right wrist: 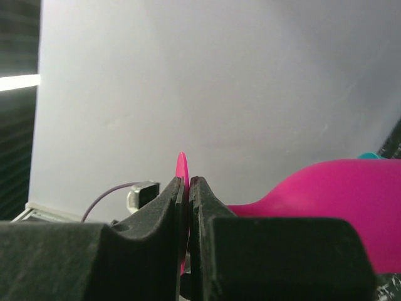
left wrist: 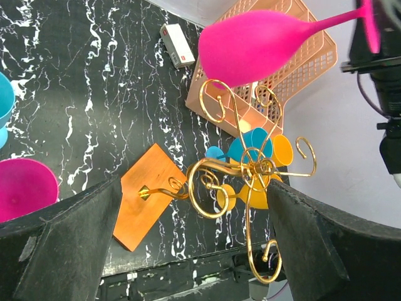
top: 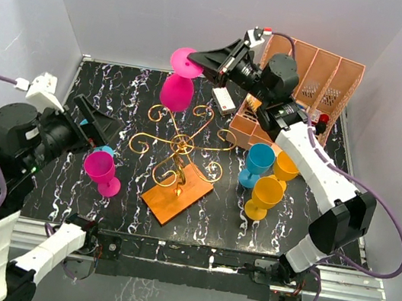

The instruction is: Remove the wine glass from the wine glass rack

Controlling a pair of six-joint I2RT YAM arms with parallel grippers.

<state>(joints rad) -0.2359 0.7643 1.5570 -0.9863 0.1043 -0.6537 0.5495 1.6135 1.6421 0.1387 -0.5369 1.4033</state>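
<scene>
A pink wine glass (top: 176, 91) hangs bowl-down and tilted over the back-left scroll of the gold wine glass rack (top: 181, 145), which stands on its orange base (top: 177, 191). My right gripper (top: 197, 62) is shut on the glass's flat foot; the right wrist view shows the thin pink disc pinched between the jaws of that gripper (right wrist: 188, 188), with the bowl (right wrist: 341, 188) off to the right. The left wrist view has the glass (left wrist: 263, 44) just above a gold curl of the rack (left wrist: 254, 166); whether they touch is unclear. My left gripper (top: 102, 132) (left wrist: 194, 185) is open, left of the rack.
A second pink glass (top: 101, 169) stands right below the left gripper. A blue glass (top: 257, 164) and two yellow glasses (top: 285, 165) (top: 265, 196) stand right of the rack. A salmon slotted organiser (top: 313, 80) and a small white box (top: 225, 99) sit at the back.
</scene>
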